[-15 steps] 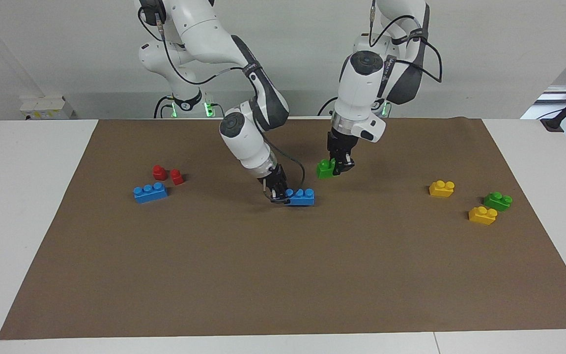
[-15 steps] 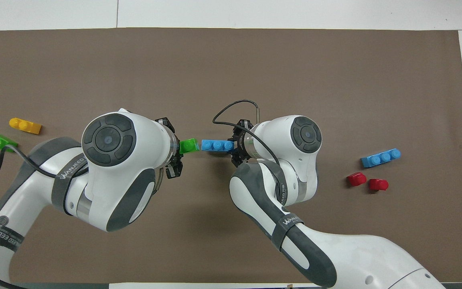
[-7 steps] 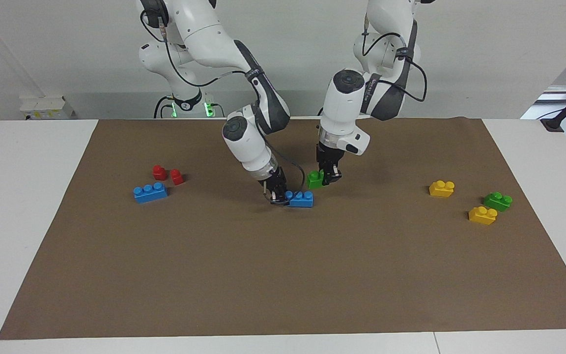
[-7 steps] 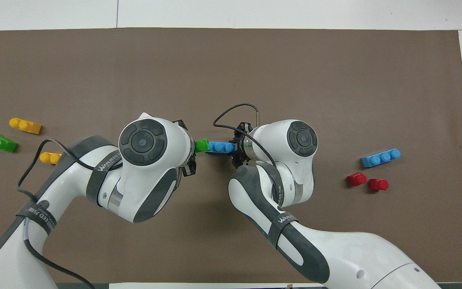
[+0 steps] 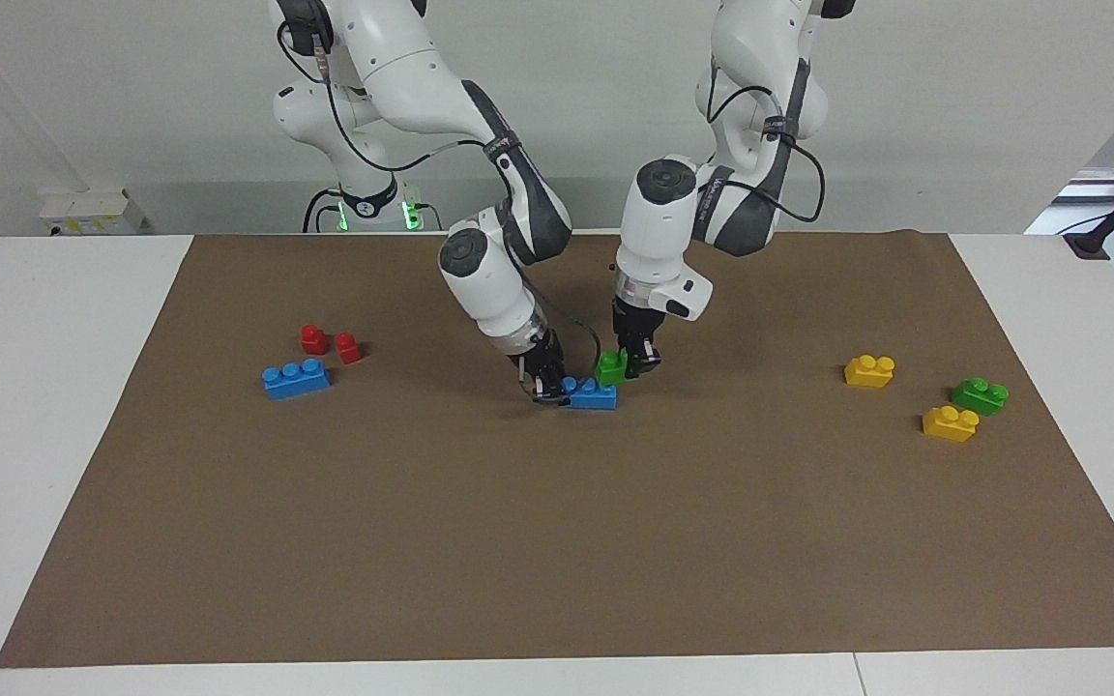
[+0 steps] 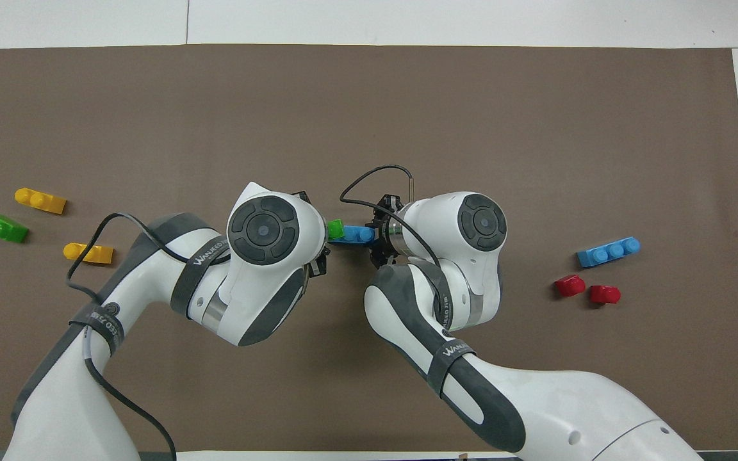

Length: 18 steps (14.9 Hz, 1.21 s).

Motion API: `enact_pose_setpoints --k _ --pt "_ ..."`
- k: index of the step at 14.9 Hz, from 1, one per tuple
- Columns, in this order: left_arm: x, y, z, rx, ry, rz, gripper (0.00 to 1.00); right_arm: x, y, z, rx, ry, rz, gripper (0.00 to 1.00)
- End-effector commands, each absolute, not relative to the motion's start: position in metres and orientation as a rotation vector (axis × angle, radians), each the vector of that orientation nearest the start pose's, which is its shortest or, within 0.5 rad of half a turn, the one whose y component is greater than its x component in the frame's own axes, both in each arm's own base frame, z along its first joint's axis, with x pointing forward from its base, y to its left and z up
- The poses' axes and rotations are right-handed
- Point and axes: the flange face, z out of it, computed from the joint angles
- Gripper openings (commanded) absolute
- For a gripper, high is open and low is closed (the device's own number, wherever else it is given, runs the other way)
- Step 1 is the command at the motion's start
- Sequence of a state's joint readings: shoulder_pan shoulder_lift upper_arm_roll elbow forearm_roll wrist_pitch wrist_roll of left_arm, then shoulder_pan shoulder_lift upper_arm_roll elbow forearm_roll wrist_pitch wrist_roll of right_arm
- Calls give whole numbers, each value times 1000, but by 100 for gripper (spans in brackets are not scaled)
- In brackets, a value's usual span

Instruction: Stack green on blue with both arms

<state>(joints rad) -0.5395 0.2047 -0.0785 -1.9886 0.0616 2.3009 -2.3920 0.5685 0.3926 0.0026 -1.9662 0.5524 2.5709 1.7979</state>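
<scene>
- Shifted since a second ago: left tool [image 5: 636, 363], carrying the small bright green two-stud plastic brick [image 5: 610, 367], now lower and closer in toward the right arm's end, from clear of the long bright blue three-stud plastic brick [image 5: 591, 394] to directly against its end stud.
- Unchanged meanwhile: right tool [image 5: 545, 386], still clamped on the blue brick's other end, brick low over or resting on the brown mat [image 5: 557, 541] at mid-counter; cannot tell which.
- Left tool pinching the green brick, fingertips closed onto it; right tool pinching the blue brick.
- Step in hand, by judgement: final alignment and seating of green onto blue; green sits at stud height, touching or just about to.
- Next move probably calls for lining up green's underside with the blue studs, then a straight downward press while the right tool braces blue steady; slight misalignment risks tilting or skidding.
- Untouched elsewhere: second blue brick [image 5: 296, 377] beside two small red pieces [image 5: 330, 342] toward the right arm's end; second green brick [image 5: 980, 394] and two yellow two-stud bricks [image 5: 950, 422] toward the left arm's end.
</scene>
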Motion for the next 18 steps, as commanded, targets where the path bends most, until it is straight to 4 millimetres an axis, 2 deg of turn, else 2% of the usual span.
enact_pose_setpoints --k 1,3,8,14,18 --pt "502 -357 369 1942 2320 91 0 537 333 280 -1867 2088 297 0" --pt "498 -365 360 1958 2322 89 0 535 330 276 -1859 2077 267 0" --pt "496 -373 356 1990 2301 104 0 537 327 275 -1861 2074 263 0" --pt "490 -384 336 2055 2288 129 0 539 325 275 -1865 2069 261 0" --pt "487 -383 325 2089 2288 150 0 540 323 276 -1864 2068 257 0"
